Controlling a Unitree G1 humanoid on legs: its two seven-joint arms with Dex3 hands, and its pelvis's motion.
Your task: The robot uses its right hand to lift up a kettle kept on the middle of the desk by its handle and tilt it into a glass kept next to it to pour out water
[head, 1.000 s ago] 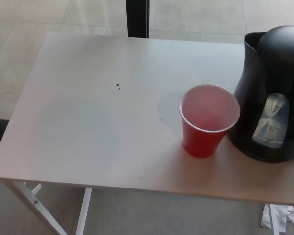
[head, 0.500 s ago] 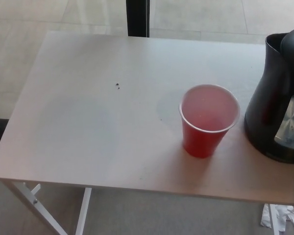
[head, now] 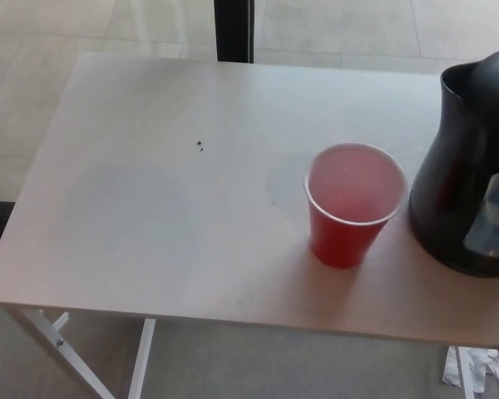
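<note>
A black kettle [head: 466, 174] with a clear water window stands at the right edge of the head view, partly cut off by the picture's border; its handle is out of sight. Just left of it, a red plastic cup [head: 353, 204] stands upright on the white desk [head: 166, 199], a small gap apart from the kettle. The cup's inside looks pale pink. Neither of my hands shows in the picture.
A dark vertical post [head: 233, 31] rises behind the desk's far edge. White desk legs [head: 66, 349] show below the front edge at the left. Crumpled white material [head: 474, 370] lies on the floor at the lower right. Two tiny dark specks [head: 200, 146] mark the desktop.
The kettle has moved right, from mostly in view beside the cup to further off the picture's right edge, then edged slightly back left. The cup has stayed put.
</note>
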